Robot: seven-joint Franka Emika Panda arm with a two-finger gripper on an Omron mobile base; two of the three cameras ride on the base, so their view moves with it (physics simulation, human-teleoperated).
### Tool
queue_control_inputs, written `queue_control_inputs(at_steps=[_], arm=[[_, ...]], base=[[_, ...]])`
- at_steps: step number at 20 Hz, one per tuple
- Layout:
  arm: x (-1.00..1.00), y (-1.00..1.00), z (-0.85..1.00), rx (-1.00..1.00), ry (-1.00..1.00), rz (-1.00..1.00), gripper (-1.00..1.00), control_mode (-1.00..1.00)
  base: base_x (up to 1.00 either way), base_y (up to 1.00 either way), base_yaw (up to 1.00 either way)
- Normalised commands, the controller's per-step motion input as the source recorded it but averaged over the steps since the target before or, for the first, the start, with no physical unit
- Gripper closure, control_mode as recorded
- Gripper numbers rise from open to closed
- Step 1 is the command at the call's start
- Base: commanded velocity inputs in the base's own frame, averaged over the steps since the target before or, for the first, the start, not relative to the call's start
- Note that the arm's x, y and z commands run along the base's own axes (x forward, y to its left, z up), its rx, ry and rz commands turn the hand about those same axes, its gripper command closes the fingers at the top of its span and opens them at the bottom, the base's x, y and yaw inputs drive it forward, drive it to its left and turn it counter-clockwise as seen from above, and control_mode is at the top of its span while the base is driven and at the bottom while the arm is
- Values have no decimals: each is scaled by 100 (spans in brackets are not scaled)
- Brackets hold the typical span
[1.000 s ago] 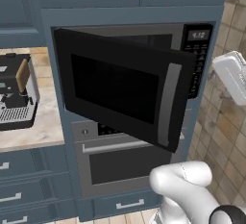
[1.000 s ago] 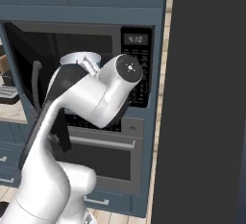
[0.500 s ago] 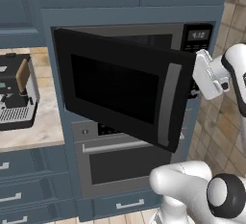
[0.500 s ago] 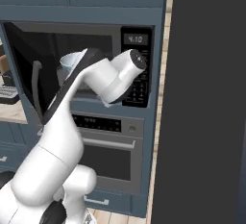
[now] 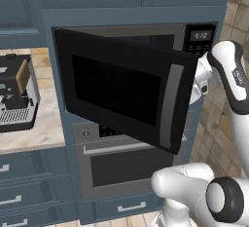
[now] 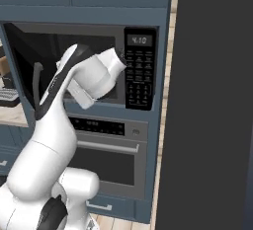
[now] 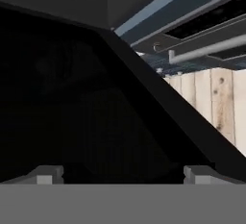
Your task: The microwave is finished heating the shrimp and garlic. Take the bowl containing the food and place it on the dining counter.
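The gripper (image 7: 123,174) shows in the hand view as two grey finger tips set wide apart, with nothing between them but the dark face of the microwave door (image 5: 127,89), which sits so close to the camera that no detail on it can be made out. In the left base view the hand is tucked behind the door's free edge and mostly hidden by it; in the right base view the wrist blocks the fingers from sight. The microwave (image 6: 141,68) stands built into the blue cabinetry, its door swung out to the left, its keypad and lit display on the right. Its cavity is dark, and the arm crosses in front of it in the right base view, so the bowl, shrimp and garlic cannot be made out inside. Below the microwave sits the oven (image 5: 121,165) with its long silver bar handle. To the left, a coffee machine (image 5: 17,94) stands on the wall counter (image 5: 36,133), partly cut off by the picture's edge.
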Motion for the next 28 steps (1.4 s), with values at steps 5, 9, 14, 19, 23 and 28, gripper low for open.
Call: queue_control_inputs(at_steps=[5,9,14,19,23,28], arm=[[-96,100,0,3,-9,43,-100,-100],[-91,100,-1,5,-12,31,-100,-100],[-45,100,-9,2,-22,8,-100,-100],[-1,100,0,0,-29,-14,-100,-100],[1,-35,0,7,-2,-8,-100,-100],[23,-100,9,20,-5,-40,-100,-100]], base=[[0,0,0],[0,0,0],[0,0,0],[0,0,0],[0,0,0],[0,0,0]])
